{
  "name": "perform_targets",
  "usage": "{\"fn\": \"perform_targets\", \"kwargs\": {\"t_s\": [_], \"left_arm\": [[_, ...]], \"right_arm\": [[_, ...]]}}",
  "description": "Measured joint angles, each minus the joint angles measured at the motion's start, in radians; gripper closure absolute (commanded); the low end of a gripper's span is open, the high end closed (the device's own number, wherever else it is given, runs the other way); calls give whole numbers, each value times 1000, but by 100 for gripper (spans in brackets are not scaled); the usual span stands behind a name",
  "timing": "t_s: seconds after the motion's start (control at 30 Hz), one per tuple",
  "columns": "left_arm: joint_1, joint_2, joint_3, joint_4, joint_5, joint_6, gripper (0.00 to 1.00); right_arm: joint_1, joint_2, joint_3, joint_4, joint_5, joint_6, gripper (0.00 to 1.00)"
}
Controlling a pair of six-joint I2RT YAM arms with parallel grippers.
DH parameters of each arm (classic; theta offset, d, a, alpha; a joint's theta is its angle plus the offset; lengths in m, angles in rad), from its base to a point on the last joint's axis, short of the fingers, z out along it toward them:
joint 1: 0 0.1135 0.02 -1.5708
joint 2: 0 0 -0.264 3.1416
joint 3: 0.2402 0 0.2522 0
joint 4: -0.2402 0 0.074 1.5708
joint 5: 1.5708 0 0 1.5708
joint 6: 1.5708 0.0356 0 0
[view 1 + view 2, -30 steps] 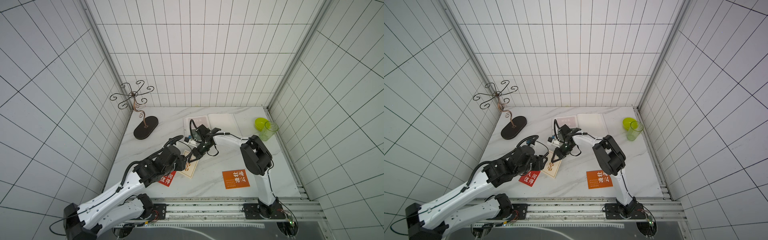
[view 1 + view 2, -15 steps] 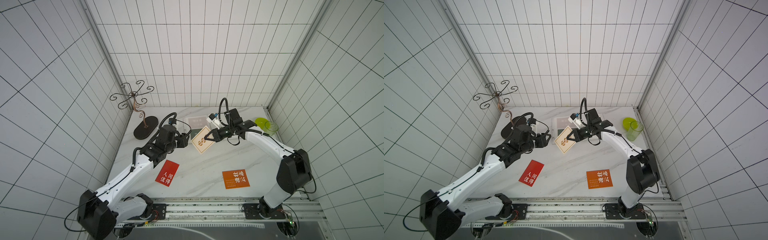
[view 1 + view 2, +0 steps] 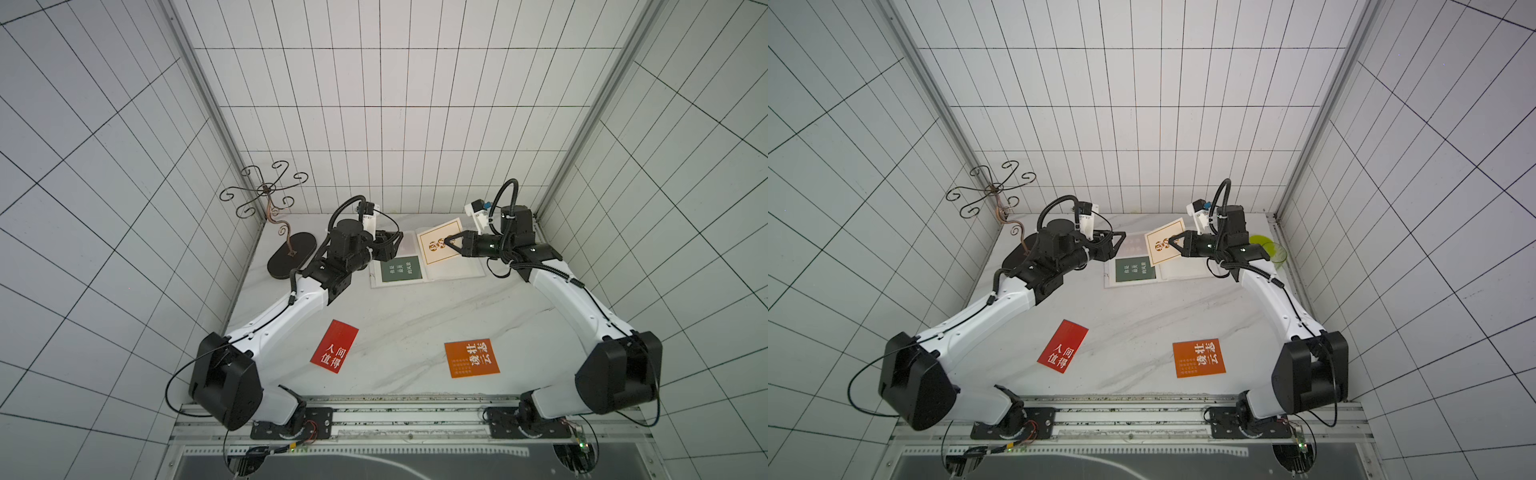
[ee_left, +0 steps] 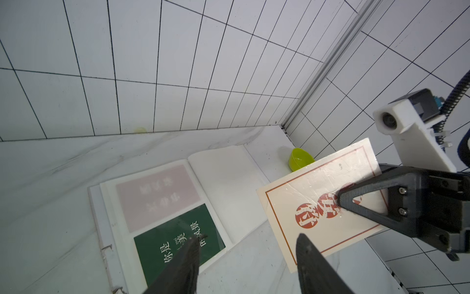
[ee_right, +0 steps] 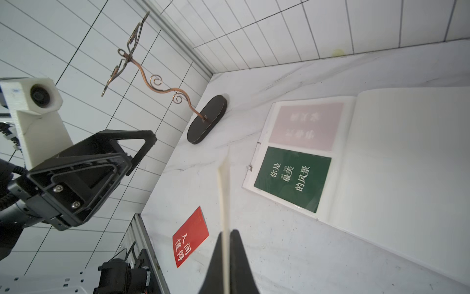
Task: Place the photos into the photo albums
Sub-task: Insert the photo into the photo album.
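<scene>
R gripper (image 3: 448, 242) clenched on cream card (image 3: 432, 255), tilted over blank page of open album (image 3: 457, 271) for placing; L gripper (image 4: 249, 240) released, empty, near green card (image 3: 401, 269)

Scrolled metal stand (image 3: 291, 255), lime-green cup (image 4: 300, 159) near right wall; white marble tabletop (image 3: 415, 324)
</scene>
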Motion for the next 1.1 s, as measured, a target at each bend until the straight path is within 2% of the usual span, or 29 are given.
{"fn": "perform_targets", "kwargs": {"t_s": [0.3,0.6,0.77,1.1], "left_arm": [[28,164,124,28,53,15,39],[82,291,129,26,111,-5,40],[117,360,183,-8,129,-16,40],[124,539,370,-107,129,-24,42]], "right_arm": [[-53,29,-56,235,47,120,100],[-82,227,-55,298,57,144,100],[-82,345,-45,316,57,151,100],[-82,559,153,323,88,154,100]]}}
